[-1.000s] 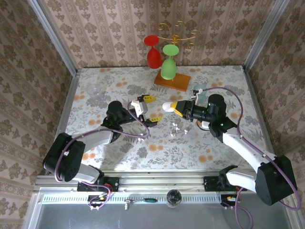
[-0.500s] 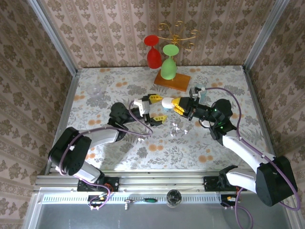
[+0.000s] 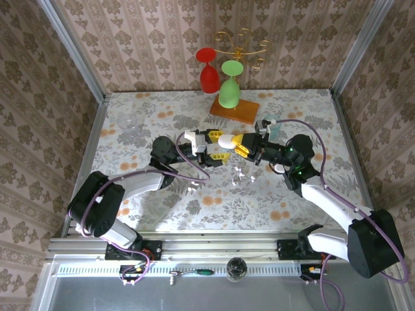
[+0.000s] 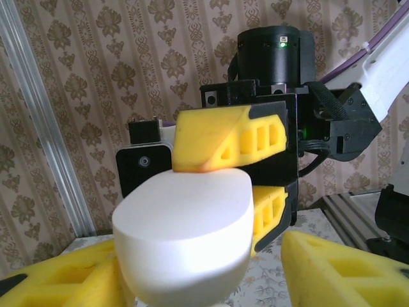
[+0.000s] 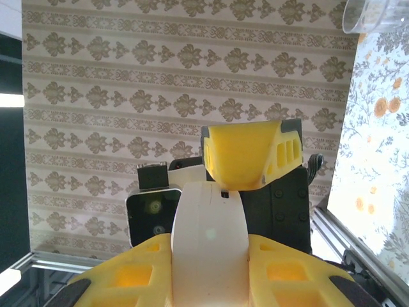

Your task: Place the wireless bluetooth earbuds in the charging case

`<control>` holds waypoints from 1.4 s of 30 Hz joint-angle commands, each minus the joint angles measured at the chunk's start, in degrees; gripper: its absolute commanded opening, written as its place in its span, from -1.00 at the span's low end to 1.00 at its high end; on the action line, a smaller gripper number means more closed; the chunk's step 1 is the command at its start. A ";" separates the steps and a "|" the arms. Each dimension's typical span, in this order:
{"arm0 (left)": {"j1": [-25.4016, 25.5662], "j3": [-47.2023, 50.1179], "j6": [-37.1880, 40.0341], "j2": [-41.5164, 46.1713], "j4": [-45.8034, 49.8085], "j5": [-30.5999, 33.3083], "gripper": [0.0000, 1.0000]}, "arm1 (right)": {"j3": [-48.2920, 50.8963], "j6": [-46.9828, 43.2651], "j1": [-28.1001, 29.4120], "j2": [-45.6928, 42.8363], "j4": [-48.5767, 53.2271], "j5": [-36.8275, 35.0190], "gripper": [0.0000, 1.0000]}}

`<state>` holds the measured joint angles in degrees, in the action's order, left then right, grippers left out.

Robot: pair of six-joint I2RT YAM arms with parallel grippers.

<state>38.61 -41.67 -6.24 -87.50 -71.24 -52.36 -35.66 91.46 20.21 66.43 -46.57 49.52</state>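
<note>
The tiny white earbuds (image 3: 241,173) are seen lying on the counter (image 3: 162,207), just nearer than the two hands. The white charging case (image 3: 225,140) is clamped in the right hand (image 3: 238,145). The left hand (image 3: 214,146) is held apart around the case's other end, with a gap seen beside one finger (image 4: 345,268).

At the back of the floral worktop (image 3: 162,201), a wooden base (image 3: 235,109) carries a gold wire rack (image 3: 241,40). A red glass (image 3: 208,76) and a green glass (image 3: 228,91) hang from it bowl-down, side by side. A clear cup (image 3: 129,123) stands well apart, towards the left wallpapered wall (image 3: 39,97).
</note>
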 commanded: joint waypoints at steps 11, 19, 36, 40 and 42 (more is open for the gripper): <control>0.45 -1.68 -1.77 -0.01 -2.15 -2.68 -0.15 | -2.52 -1.57 0.47 1.17 -1.20 2.09 -1.00; -0.09 -1.06 -1.59 0.18 -1.79 -2.08 -0.25 | -5.15 -14.78 0.10 -3.39 15.55 -0.36 0.26; 0.62 -0.43 -3.02 6.45 16.58 -5.70 -0.29 | -24.03 -95.69 3.68 -10.96 68.89 -10.16 0.97; 1.82 -0.17 -2.80 6.73 16.12 -5.69 -0.31 | -26.50 -103.80 5.56 -10.33 72.41 -11.96 1.00; 2.39 -0.64 -2.56 6.39 15.97 -5.74 -0.30 | -27.26 -107.03 6.86 -9.72 73.57 -12.62 1.00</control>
<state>40.18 -41.08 -7.99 -82.37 -55.42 -56.58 -60.90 -3.64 25.78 56.36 21.54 39.72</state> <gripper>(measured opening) 0.379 0.999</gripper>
